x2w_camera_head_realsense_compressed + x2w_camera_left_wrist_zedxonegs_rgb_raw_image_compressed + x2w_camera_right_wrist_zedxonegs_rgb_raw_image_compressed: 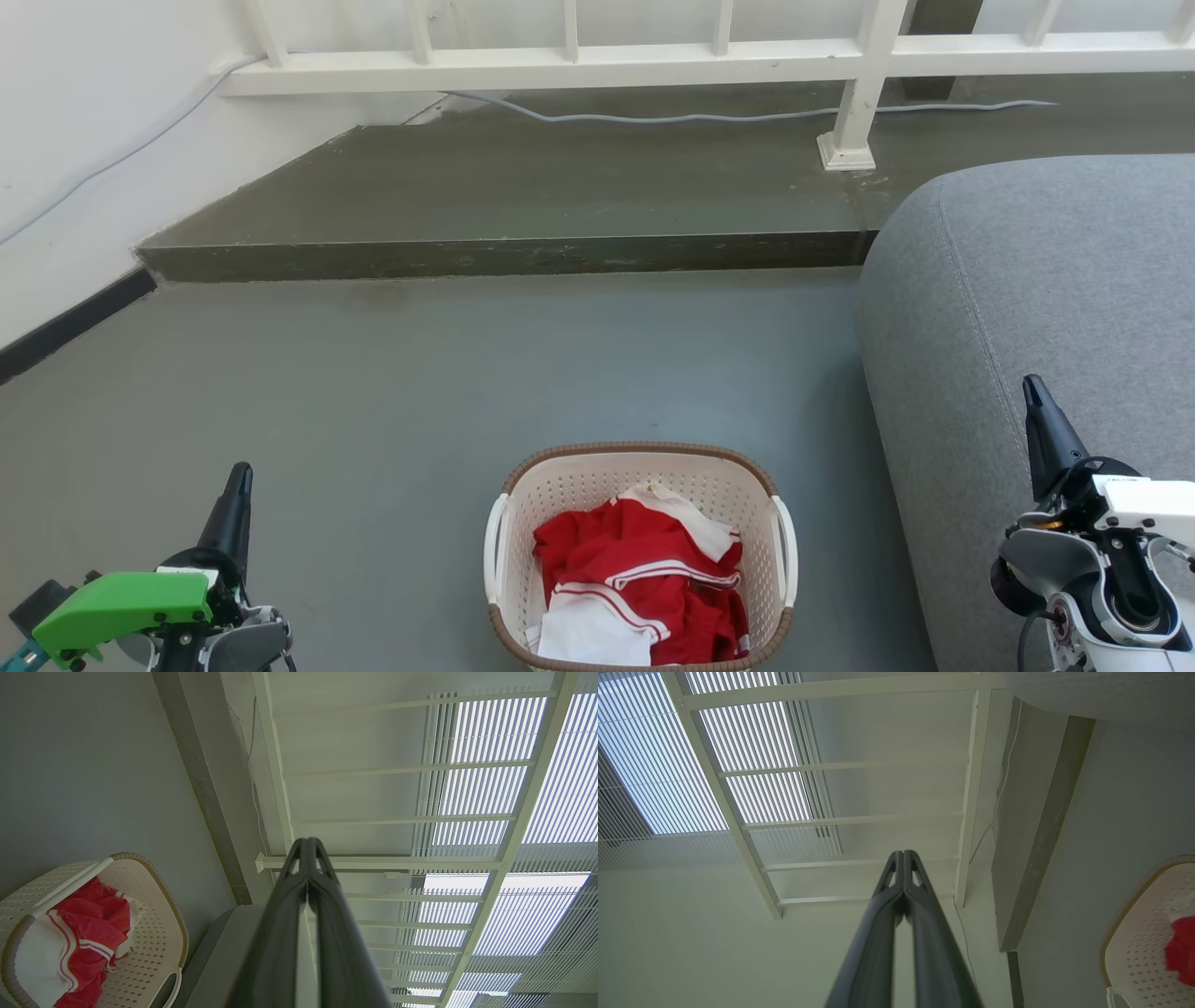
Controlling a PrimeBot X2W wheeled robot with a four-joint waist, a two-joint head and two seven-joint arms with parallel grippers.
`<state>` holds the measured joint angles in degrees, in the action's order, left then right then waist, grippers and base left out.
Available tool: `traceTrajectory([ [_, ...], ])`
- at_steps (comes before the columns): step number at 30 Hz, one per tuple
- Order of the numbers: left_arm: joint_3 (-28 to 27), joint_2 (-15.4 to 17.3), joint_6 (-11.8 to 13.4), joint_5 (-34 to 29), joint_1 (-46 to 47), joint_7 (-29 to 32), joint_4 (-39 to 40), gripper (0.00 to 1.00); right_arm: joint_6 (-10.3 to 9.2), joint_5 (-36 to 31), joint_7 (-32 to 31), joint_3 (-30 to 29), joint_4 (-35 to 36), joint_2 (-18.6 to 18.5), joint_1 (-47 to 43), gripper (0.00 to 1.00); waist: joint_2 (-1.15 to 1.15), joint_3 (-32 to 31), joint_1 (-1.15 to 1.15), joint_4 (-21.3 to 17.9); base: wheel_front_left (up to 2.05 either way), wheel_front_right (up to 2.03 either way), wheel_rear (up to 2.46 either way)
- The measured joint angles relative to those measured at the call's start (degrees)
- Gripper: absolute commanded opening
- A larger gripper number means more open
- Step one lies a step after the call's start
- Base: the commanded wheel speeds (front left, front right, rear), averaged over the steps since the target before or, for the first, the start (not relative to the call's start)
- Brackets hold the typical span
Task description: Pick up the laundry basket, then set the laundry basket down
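At the far left a white wall [75, 112] meets the floor along a black skirting strip [75, 322]. The left gripper [242, 474] hangs near and low on the left, its two dark fingers pressed together at the tips and holding nothing; the left wrist view shows the same closed pair [307, 843]. A wide stretch of bare grey floor [373, 373] lies between it and the laundry basket [644, 449], which stands on the floor at the near centre, well apart from both grippers. Its two white side handles are free, and a heap of red and white clothes [644, 560] lies inside. A narrower strip of floor separates the basket's right handle from the rounded edge of a grey sofa [1046, 280]. The right gripper [1033, 387] hangs near, in front of the sofa, fingers likewise closed on nothing, as the right wrist view confirms [903, 855].

The floor is smooth and matt. Beyond the basket a low darker step [523, 187] runs across, carrying a white railing [579, 61] and a loose grey cable [653, 118]. Slatted blinds [490, 742] stand behind the railing.
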<state>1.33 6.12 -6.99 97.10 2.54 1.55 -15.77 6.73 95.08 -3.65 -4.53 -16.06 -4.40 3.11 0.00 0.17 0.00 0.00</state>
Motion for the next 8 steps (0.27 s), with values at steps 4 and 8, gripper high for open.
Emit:
traceTrajectory([
  [4,-0.05,-0.01,0.0,0.0,0.0,0.0,0.01,0.0,0.0,0.0,0.0,-0.02,0.0,0.01,0.0,0.0,0.0,0.0,0.0,0.0,0.0,0.0,0.0],
  [8,-0.09,-0.02,0.0,0.0,0.0,0.0,0.03,0.0,0.0,-0.02,0.0,-0.04,0.01,0.03,0.0,0.0,0.0,0.0,0.0,0.0,0.0,0.0,0.0],
])
